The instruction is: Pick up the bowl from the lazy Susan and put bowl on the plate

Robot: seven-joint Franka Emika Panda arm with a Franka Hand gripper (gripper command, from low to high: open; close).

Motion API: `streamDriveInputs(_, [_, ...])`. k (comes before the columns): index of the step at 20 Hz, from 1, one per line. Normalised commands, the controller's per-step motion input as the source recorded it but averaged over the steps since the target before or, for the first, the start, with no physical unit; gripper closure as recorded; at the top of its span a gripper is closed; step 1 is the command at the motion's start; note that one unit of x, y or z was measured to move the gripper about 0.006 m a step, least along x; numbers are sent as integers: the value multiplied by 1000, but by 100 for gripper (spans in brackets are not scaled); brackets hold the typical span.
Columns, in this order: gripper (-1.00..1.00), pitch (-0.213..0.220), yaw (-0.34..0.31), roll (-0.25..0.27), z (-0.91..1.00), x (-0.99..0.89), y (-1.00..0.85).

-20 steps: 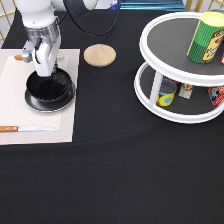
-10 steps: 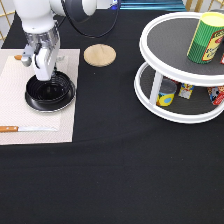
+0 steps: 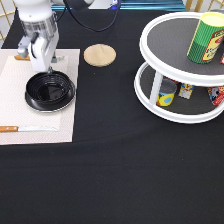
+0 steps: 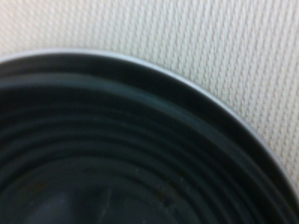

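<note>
The black ridged bowl (image 3: 50, 91) sits on the beige placemat at the exterior view's left. It rests on the dark plate, which shows only as a thin bright rim (image 4: 232, 117) around the bowl in the wrist view. The bowl (image 4: 93, 160) fills most of the wrist view. My gripper (image 3: 42, 67) stands at the bowl's far rim, its fingers apart and just above the rim. It holds nothing. The white two-tier lazy Susan (image 3: 182, 119) stands at the exterior view's right, with no bowl on it.
A round wooden disc (image 3: 99, 54) lies between the placemat (image 3: 15, 107) and the lazy Susan. A knife (image 3: 25, 129) lies on the placemat's near edge. A green can (image 3: 205, 37) stands on the upper shelf, with a small can and small boxes on the lower shelf.
The gripper has risen slightly from the bowl's far rim. The bowl stays in place on the plate.
</note>
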Motion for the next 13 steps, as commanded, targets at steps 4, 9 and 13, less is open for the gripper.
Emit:
streamDriveInputs(4, [-100,66,23,-52,644,-41,78])
streamDriveInputs(9, [-100,81,8,-35,71,122,50])
streamDriveInputs(13, [-100,0,0,0,0,0,0])
